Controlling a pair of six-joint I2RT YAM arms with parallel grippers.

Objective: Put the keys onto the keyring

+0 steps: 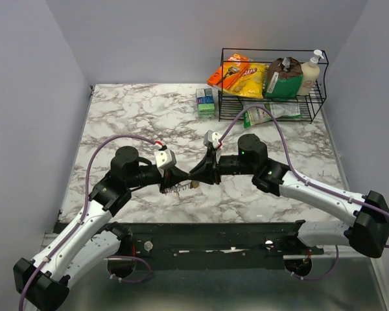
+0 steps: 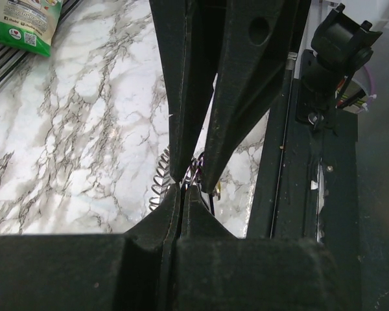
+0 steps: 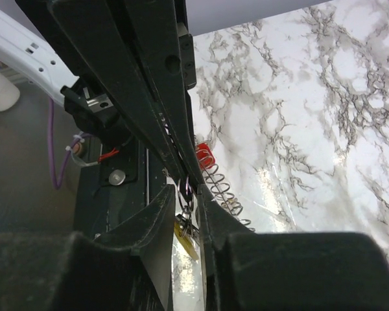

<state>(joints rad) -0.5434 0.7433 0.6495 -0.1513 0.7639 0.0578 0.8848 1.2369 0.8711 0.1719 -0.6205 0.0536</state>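
My two grippers meet tip to tip well above the marble table (image 1: 129,116), near its front edge. The left gripper (image 2: 181,189) is shut, and the thin silver keyring (image 2: 196,170) comes out from its tips. In the right wrist view the right gripper (image 3: 185,194) stands open by a narrow gap. The keyring (image 3: 181,193) sits inside that gap, and a small bunch of keys (image 3: 187,232), one with a yellow head, hangs below it. From above, the keys (image 1: 181,188) dangle under the left gripper (image 1: 175,180) and right gripper (image 1: 198,176).
A wire coil spring (image 3: 223,191) with a red end (image 3: 204,155) lies on the marble beside the grippers. At the back right stands a black wire rack (image 1: 314,97) with snack bags and a pump bottle. Small boxes (image 1: 205,102) sit to its left. The black mounting bar (image 1: 207,236) runs along the near edge.
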